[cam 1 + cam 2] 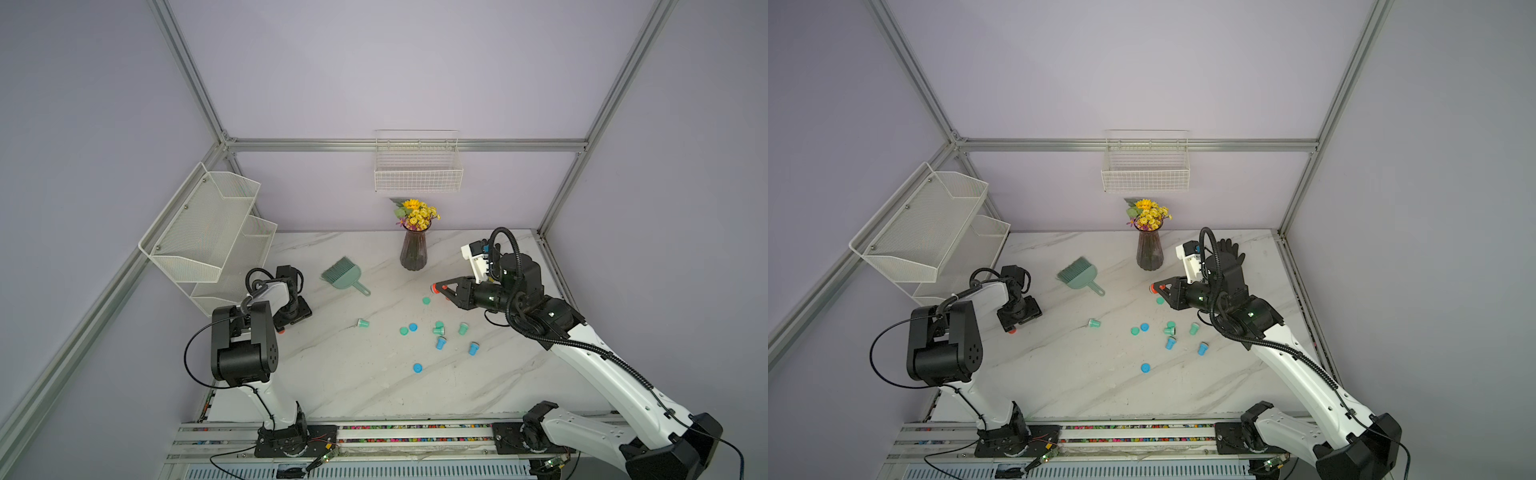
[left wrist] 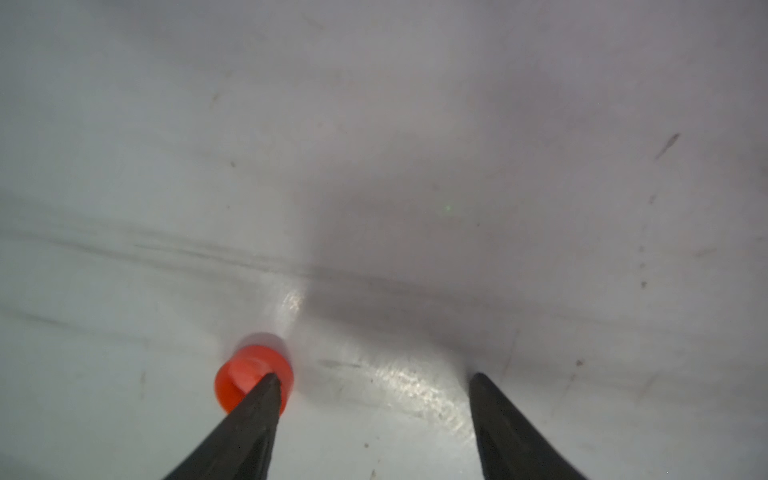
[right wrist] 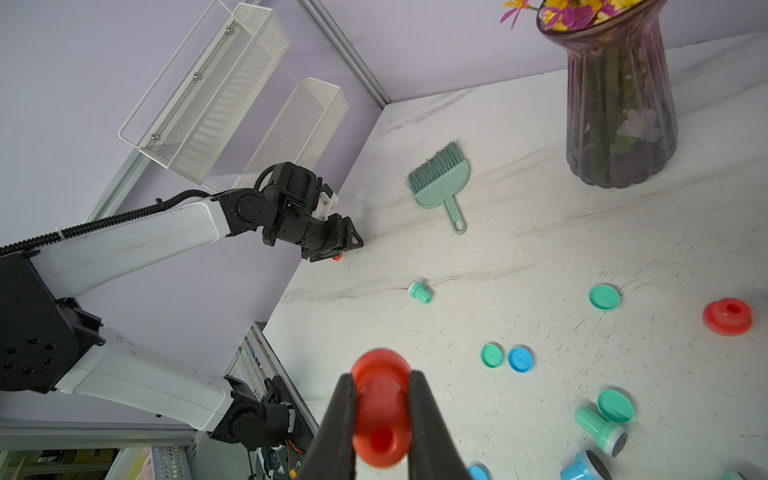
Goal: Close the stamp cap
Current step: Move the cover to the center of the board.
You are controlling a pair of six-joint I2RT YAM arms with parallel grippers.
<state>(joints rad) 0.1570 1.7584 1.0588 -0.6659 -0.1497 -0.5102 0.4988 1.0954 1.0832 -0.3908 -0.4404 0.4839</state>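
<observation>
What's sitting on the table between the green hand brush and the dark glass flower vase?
Nothing: in both top views the white marble tabletop between the green hand brush and the dark glass vase is bare.

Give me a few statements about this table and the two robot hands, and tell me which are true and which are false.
1. The right hand is shut on a red stamp. True.
2. The left hand is shut tight. False: its fingers stand apart, with a red piece beside one of them.
3. The vase lies tipped over. False: it stands upright with flowers in it.
4. A blue cap lies loose on the table. True.
5. The green brush is stuck in the vase. False: it lies flat on the table.
</observation>
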